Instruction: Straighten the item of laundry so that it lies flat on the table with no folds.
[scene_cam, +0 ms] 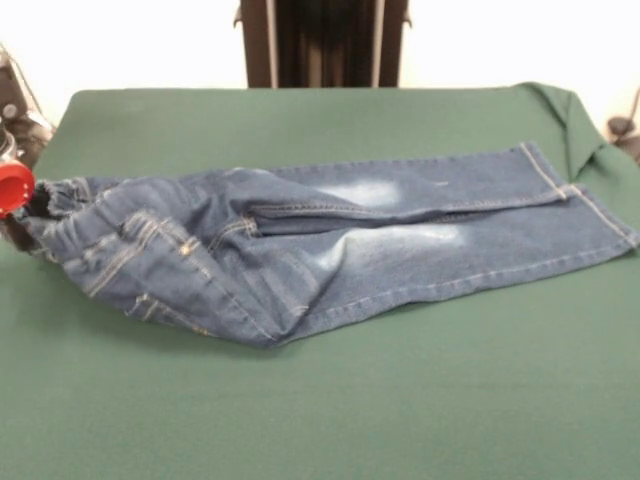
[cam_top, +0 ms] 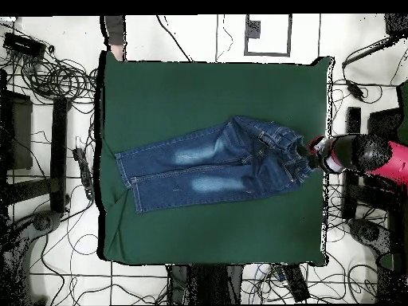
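Your small blue denim jeans (scene_cam: 310,245) lay across the middle of the large table with the dark green cloth top (scene_cam: 330,400), legs side by side and running toward the right of the front view. The faded whitish patches on the thighs faced up. The seat and waistband end was bunched and creased, with a fold along its near edge, so the garment was not yet flat. In the front view, the elastic waistband reached the table's left edge, where your red and black gripper (scene_cam: 20,195) met the cloth. From above, you could see the arm come in from the right side, its gripper (cam_top: 315,153) at the waistband of the jeans (cam_top: 211,163), beside the table (cam_top: 199,88) edge. You could not tell whether it was clenched on the denim or released.
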You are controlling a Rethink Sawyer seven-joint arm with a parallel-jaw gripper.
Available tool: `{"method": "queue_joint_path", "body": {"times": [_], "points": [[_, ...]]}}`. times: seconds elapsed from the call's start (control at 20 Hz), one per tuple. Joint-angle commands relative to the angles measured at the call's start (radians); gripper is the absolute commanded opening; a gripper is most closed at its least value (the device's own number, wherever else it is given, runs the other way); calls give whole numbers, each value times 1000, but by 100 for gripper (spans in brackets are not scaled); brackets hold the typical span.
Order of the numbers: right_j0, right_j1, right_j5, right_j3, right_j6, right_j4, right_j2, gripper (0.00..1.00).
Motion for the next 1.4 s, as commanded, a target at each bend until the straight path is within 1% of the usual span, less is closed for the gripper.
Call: {"method": "queue_joint_path", "body": {"times": [0.05,0.35,0.55,0.75,0.9,0.95,1.0,1.1,1.25,1.4], "points": [[45,-34,45,0,-307,-15,-3,0],[40,-50,26,28,-283,-9,-6,0],[39,-105,2,109,-228,7,-12,0],[44,-195,-86,272,-156,7,-6,0],[47,-298,-129,426,-74,34,-1,0],[47,-316,-139,452,-67,38,1,0],[46,-349,-174,501,-43,42,6,0],[46,-388,-206,551,-35,46,11,0],[57,-405,-224,560,-25,47,1,0],[62,-349,-239,513,-47,36,-8,0]]}}
